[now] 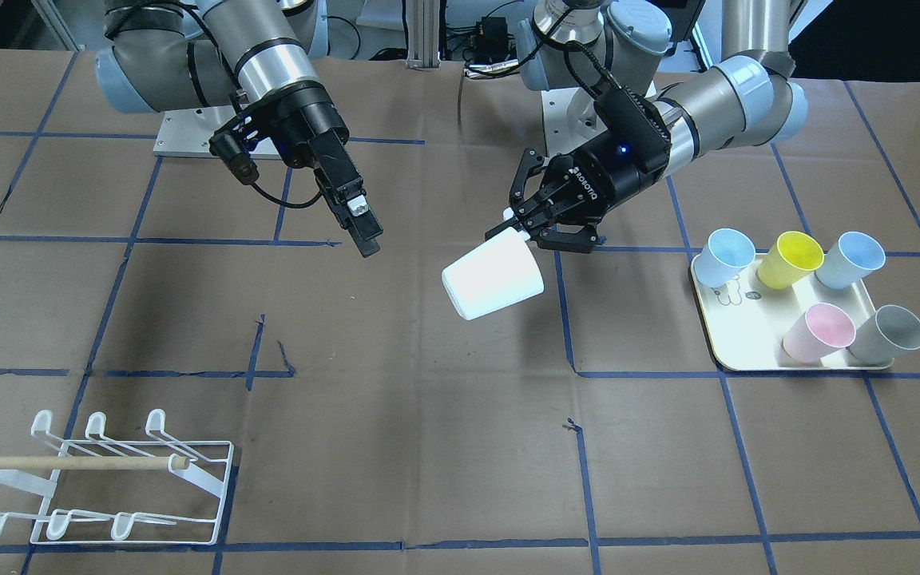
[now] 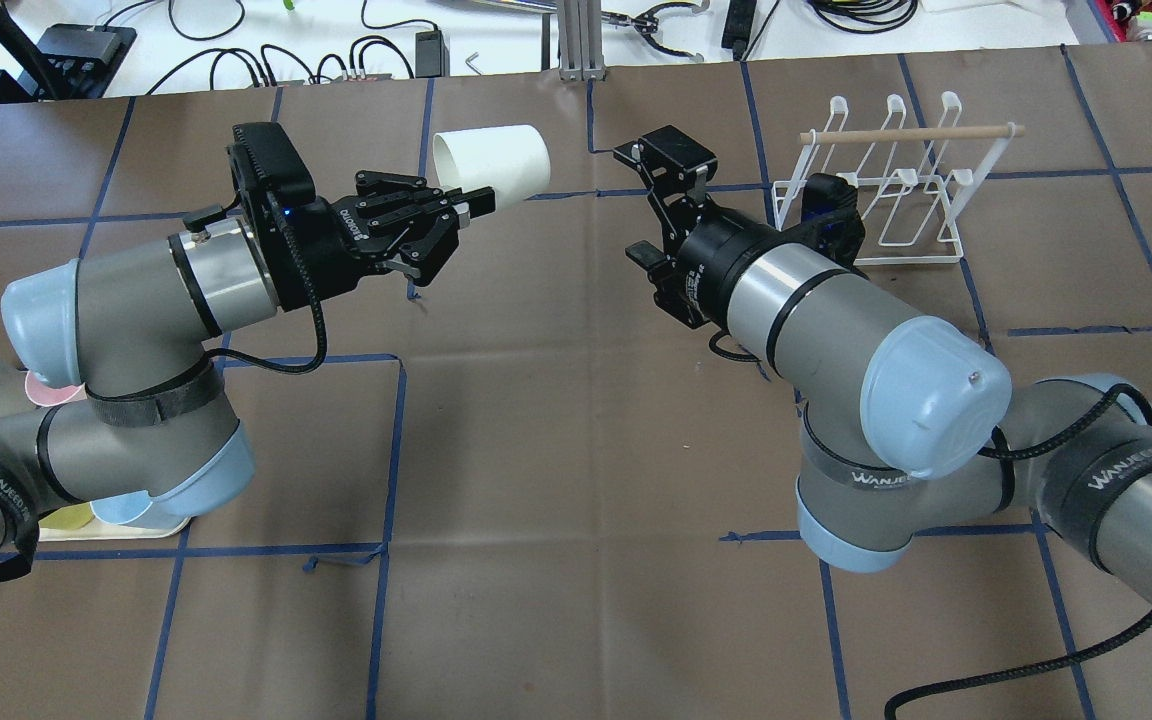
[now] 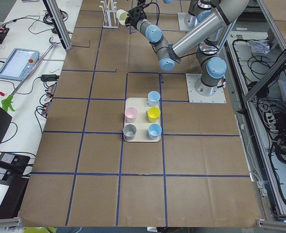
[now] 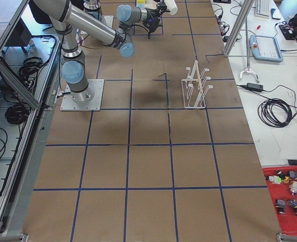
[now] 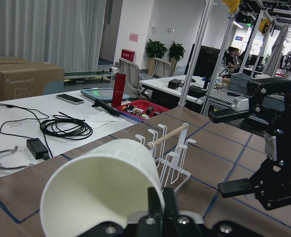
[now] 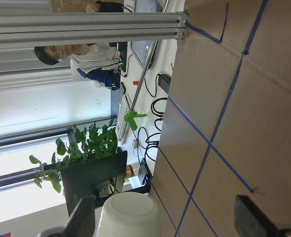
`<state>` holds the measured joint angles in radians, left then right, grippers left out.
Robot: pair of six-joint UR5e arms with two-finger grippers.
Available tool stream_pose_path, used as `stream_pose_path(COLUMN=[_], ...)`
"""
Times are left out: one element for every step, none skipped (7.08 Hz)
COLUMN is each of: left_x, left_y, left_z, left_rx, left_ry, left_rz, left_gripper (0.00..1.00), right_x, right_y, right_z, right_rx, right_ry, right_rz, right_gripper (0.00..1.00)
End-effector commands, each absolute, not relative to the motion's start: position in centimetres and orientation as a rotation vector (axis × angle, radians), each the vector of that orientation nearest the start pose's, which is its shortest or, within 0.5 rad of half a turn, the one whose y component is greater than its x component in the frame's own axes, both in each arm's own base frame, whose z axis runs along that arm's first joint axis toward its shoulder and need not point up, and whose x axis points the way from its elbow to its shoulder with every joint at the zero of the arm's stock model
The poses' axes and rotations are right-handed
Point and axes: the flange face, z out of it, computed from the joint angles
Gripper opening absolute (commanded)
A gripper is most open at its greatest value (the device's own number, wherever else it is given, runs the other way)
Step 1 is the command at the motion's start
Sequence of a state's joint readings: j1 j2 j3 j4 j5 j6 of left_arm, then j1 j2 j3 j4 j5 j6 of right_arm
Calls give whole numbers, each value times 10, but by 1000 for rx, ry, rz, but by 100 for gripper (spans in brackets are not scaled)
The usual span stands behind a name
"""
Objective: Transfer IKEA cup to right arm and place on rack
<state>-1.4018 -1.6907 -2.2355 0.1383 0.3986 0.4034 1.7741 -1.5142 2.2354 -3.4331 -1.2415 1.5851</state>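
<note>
The cream tray [image 1: 739, 339] on the robot's left holds five cups [image 1: 789, 257] (two pale blue, one yellow, one pink, one grey). The white wire rack [image 1: 109, 479] stands well apart from it, near the operators' edge on the robot's right, with bare brown table [image 1: 428, 447] between them. The white cup [image 1: 492, 275] hangs on its side over the table's middle, and the left gripper [image 2: 471, 203] pinches its rim. The right gripper [image 2: 636, 200] is spread wide and faces the cup's base, apart from it.
</note>
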Motion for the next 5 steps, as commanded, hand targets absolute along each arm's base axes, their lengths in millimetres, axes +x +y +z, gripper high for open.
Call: stream_pose_path(left_x=[-153,-155,-158,-159,-159], left_y=[-452,-452,-452,-451,-451], left_z=[361,362,361,360,361], left_rx=[-854,-858,-861,-863,-865], left_ry=[-1825,-1822,-1820,-1819,-1818], left_rz=[1266,1263,1258,1254,1257], left_gripper=[0,0,0,0,0], right_x=[261,269,278,293,310], right_y=[-407,-407,-409,-416,-426], right_z=[386,391,390,386,385], right_rx=[1148,1165,1173,1177,1190], right_ry=[1642,1623,1633,1642,1627], right_rz=[-515,-478,-488,-483,-465], right_gripper=[100,100,99,99,99])
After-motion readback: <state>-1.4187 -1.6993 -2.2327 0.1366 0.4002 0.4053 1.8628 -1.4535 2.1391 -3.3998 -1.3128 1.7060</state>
